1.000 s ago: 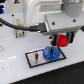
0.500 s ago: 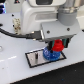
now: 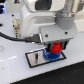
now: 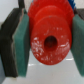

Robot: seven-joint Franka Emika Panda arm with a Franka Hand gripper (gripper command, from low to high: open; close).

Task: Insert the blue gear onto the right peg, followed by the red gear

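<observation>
Exterior view. White arm (image 3: 47, 20) fills the upper frame, a black cable looping in from the exterior view's left. Gripper (image 3: 56, 48) hangs low over a grey, black-rimmed plate (image 3: 35, 58) on a white table (image 3: 15, 72). Red gear (image 3: 56, 47) sits between the fingers, directly above the blue gear (image 3: 52, 55). Blue gear lies flat at the plate's end toward the exterior view's right. Whether red touches blue cannot be told at this resolution. A dark peg stands on the plate toward the exterior view's left; the peg under the gears is hidden.

Wrist view. Red gear (image 4: 49, 39) fills the centre, its round centre hole facing the camera, toothed rim showing along one edge. Teal finger pads (image 4: 22, 42) press against it on both sides, backed by dark fingers (image 4: 7, 47). Gripper (image 4: 48, 40) is clamped on the red gear. White surface beyond; a sliver of the blue gear shows at the top-right edge, plate not seen here.
</observation>
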